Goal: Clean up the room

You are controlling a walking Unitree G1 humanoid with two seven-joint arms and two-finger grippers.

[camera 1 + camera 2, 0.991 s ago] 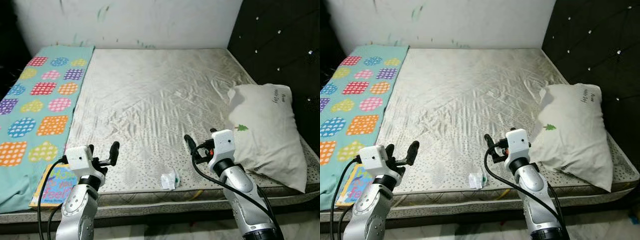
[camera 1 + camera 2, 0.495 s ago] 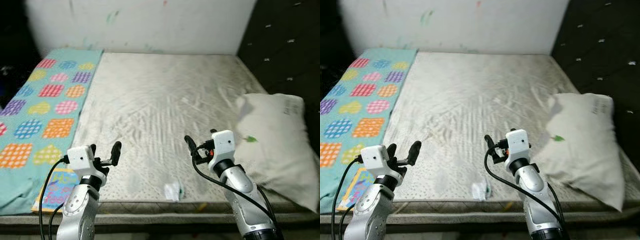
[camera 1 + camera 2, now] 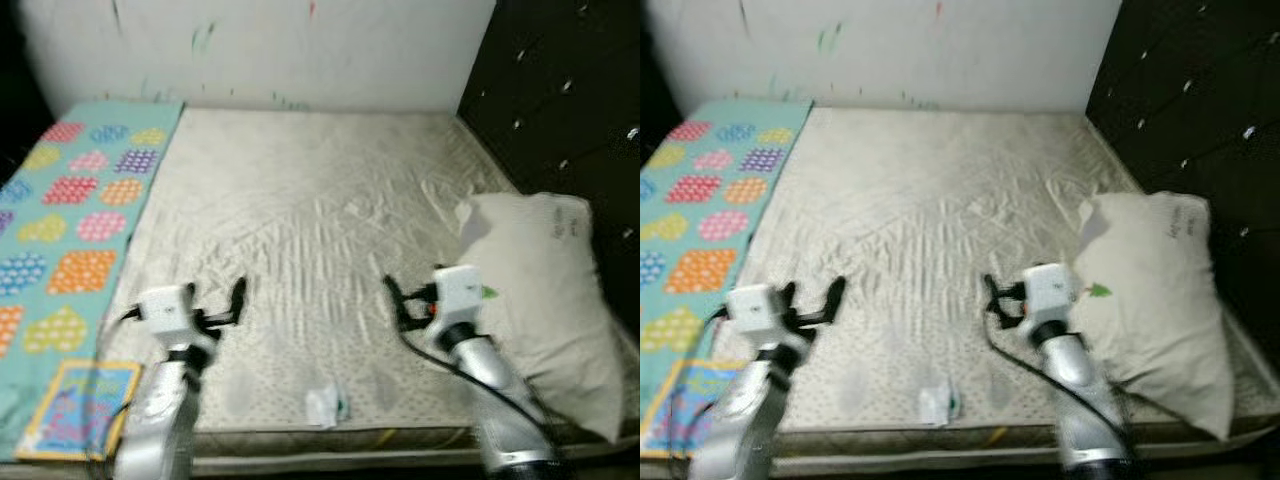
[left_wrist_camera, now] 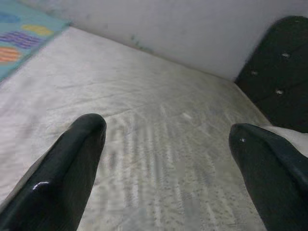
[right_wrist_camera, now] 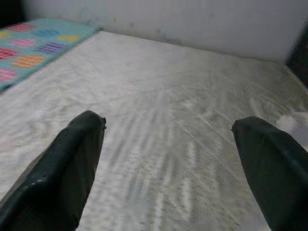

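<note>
Left eye view: left hand point(image 3: 215, 305) and right hand point(image 3: 410, 300) hover spread and empty above the bare grey mattress point(image 3: 300, 200). Lower centre lies a small crumpled white wrapper point(image 3: 325, 405), probably light and soft, best pinched at its bunched middle.

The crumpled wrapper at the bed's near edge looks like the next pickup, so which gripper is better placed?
Either, narrowly: the wrapper lies about midway between open left gripper and open right gripper.
</note>
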